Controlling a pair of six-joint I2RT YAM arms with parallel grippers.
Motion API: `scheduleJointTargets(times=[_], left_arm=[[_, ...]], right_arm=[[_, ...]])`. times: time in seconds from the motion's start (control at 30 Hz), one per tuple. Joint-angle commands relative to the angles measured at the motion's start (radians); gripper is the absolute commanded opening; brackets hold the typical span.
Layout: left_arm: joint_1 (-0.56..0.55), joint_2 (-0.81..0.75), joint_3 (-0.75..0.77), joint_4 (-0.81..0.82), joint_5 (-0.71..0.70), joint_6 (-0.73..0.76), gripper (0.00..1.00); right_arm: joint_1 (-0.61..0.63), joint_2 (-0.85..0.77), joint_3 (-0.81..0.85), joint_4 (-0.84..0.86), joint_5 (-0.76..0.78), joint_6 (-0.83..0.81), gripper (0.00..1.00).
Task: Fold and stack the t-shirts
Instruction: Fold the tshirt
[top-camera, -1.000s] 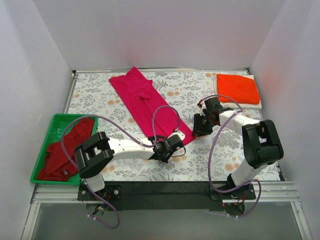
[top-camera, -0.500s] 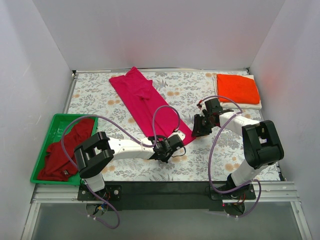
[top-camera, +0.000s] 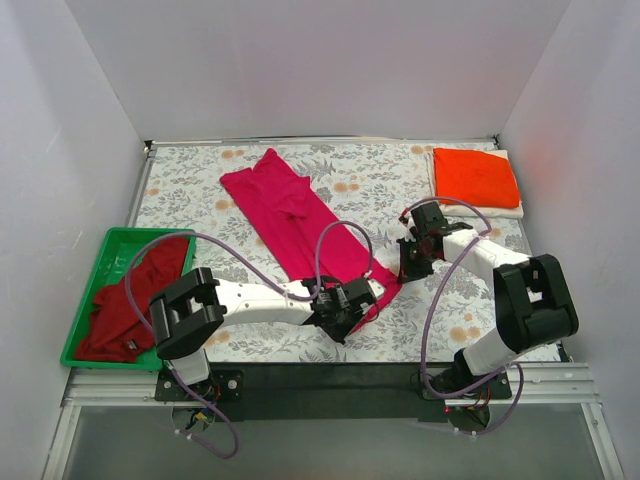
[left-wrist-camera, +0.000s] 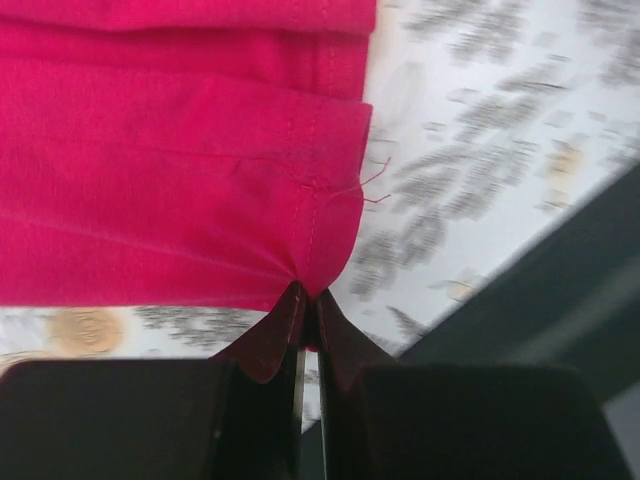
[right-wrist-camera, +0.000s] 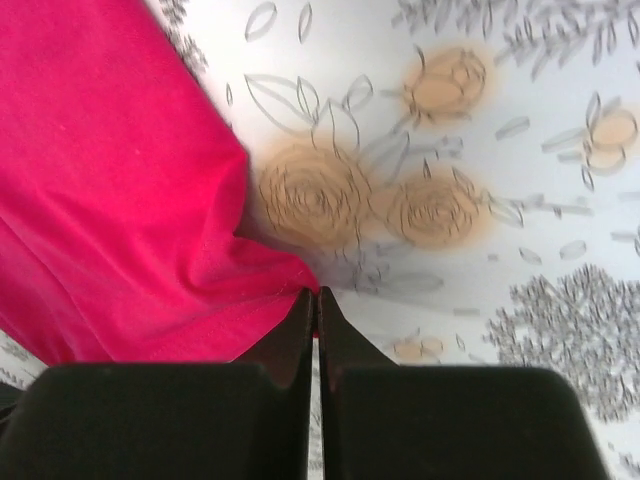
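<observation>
- A magenta-pink t-shirt (top-camera: 300, 225) lies as a long folded strip on the floral table (top-camera: 200, 190). It runs diagonally from the far middle toward the near edge, between the two arms.
- The left gripper (top-camera: 362, 298) has its fingers closed on cloth. They pinch one near hem corner of that shirt, and the cloth gathers into the fingertips (left-wrist-camera: 270, 345).
- The right gripper (top-camera: 406, 270) is also clamped tight, nipping the shirt's other near corner.
- An orange-red t-shirt (top-camera: 476, 177) sits folded on a folded white t-shirt (top-camera: 480, 211) in the far right corner.
- A darker red t-shirt (top-camera: 130, 295) lies crumpled in a green tray (top-camera: 84, 300) at the left.
</observation>
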Motion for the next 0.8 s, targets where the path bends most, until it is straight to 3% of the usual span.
scheduleJointTargets(times=[0.0, 0.2, 0.5, 0.77], left_arm=[[-0.037, -0.051, 0.051, -0.035, 0.157, -0.038, 0.05], [-0.006, -0.083, 0.094, 0.005, 0.1, -0.096, 0.04], [0.359, -0.231, -0.013, 0.042, 0.086, -0.104, 0.04], [0.549, -0.242, -0.042, 0.064, 0.06, 0.008, 0.05]], right_arm=[[-0.001, -0.076, 0.0, -0.116, 0.079, -0.027, 0.01], [-0.001, -0.078, 0.139, -0.157, 0.029, -0.022, 0.01], [0.019, 0.163, 0.492, -0.179, -0.097, 0.011, 0.01], [0.072, 0.371, 0.773, -0.185, -0.138, 0.05, 0.01]])
